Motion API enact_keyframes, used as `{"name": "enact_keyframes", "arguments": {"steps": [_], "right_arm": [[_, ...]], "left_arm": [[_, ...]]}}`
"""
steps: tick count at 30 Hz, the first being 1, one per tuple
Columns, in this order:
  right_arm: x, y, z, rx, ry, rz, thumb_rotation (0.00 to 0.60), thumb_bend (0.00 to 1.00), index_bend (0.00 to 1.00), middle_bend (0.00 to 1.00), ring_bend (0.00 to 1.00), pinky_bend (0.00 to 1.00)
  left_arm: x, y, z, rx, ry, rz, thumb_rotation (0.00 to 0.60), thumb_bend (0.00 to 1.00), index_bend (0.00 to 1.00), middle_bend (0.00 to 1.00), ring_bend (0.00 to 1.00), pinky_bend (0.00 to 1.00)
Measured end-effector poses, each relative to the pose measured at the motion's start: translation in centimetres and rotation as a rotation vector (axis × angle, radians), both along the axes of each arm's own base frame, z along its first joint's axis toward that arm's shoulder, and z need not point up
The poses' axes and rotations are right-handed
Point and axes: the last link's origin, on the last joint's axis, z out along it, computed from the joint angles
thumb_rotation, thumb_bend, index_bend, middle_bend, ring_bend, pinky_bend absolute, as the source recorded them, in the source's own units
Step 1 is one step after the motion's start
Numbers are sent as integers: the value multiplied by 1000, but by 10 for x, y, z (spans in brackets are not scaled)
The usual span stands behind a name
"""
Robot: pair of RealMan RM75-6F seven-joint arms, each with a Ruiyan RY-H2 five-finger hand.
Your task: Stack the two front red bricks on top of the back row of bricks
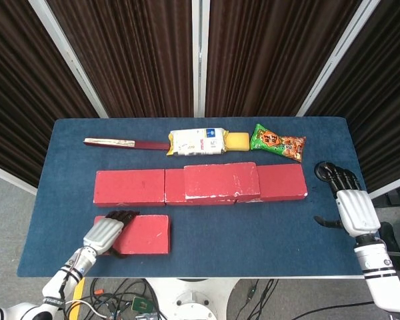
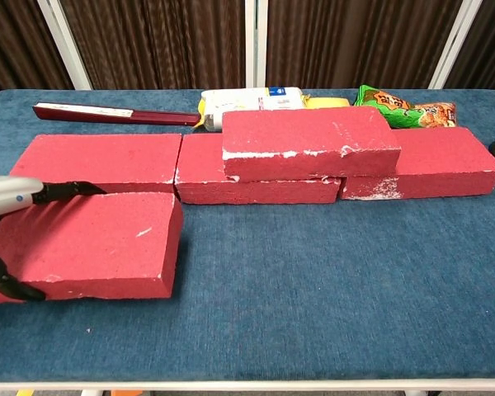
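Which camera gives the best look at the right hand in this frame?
The head view: the right hand shows whole there, held open above the table's right edge. The chest view doesn't show it.

Under the left hand (image 1: 107, 233), which has a silver-grey back and black fingers (image 1: 125, 215), the front brick (image 1: 143, 235) is red with small pale chips along its edges. Beyond that hand, the back row of bricks (image 1: 130, 187) is the same red, and the stacked brick (image 1: 221, 180) shows whitish scuffing along its lower edge. The surface (image 1: 253, 240) is dark blue cloth. Farther beyond lie a dark red stick with a white patterned end (image 1: 125, 143), a white packet with a blue mark (image 1: 198, 142), a yellow block (image 1: 237, 141), and a green snack bag with orange print (image 1: 278, 143). The right hand (image 1: 350, 203) is silver-grey with black fingers.
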Motion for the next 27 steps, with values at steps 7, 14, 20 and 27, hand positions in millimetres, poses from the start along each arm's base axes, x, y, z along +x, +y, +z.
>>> {"name": "enact_keyframes", "arguments": {"steps": [7, 14, 20, 27], "right_arm": [[-1, 0, 3, -2, 1, -4, 600, 0, 0, 0, 0, 0], [1, 0, 4, -10, -14, 1, 600, 0, 0, 0, 0, 0], [3, 0, 7, -20, -33, 3, 600, 0, 0, 0, 0, 0], [9, -2, 10, -26, -51, 7, 600, 0, 0, 0, 0, 0]], "left_arm": [[8, 7, 35, 45, -17, 0, 600, 126, 94, 177, 211, 247], [16, 43, 67, 75, -3, 53, 600, 125, 83, 169, 206, 247], [24, 77, 58, 14, 3, 130, 600, 125, 84, 169, 200, 239], [39, 109, 26, -13, 45, 97, 600, 125, 84, 169, 198, 224]]}}
